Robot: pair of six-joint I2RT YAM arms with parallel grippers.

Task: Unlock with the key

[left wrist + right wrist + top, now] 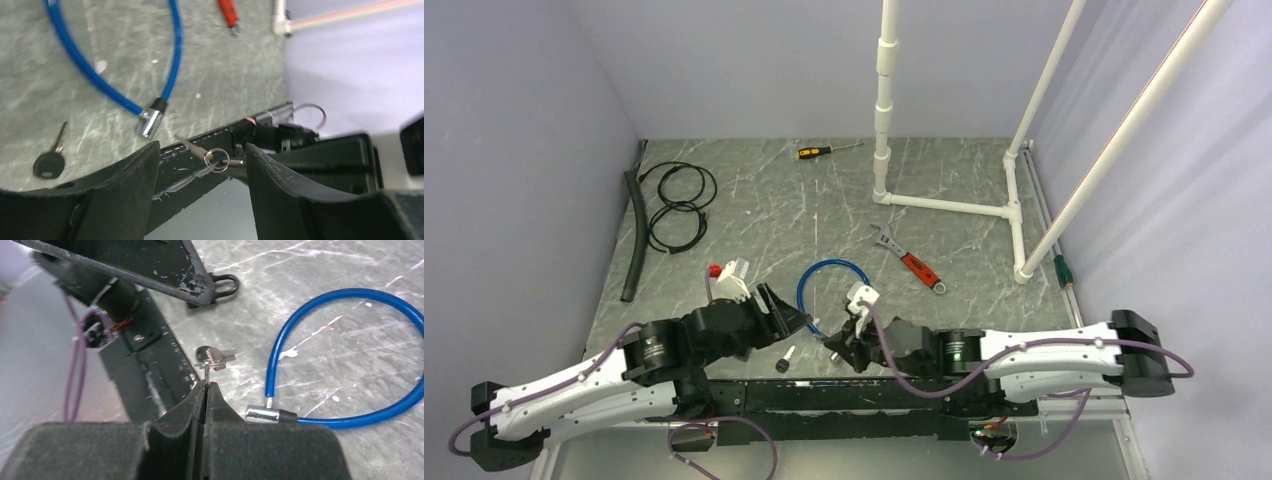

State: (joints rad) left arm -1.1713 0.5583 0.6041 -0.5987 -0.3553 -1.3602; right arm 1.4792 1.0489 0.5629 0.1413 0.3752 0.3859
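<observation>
Spreading grey and marble-veined between lavender walls [524, 120], the counter [764, 190] carries the blue cable lock [350, 421] at its near middle. Just beside it the right gripper [206, 387] is clenched on a key ring [207, 366], a black-headed key [47, 164] lies nearby, and the left gripper [201, 147] gapes released.

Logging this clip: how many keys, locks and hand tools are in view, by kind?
Keys: 2, a loose key and a held key in the right gripper
Cable lock: 1
Screwdriver: 1
Wrench: 1
Green-handled tool, kind unclear: 1
Total: 6
</observation>
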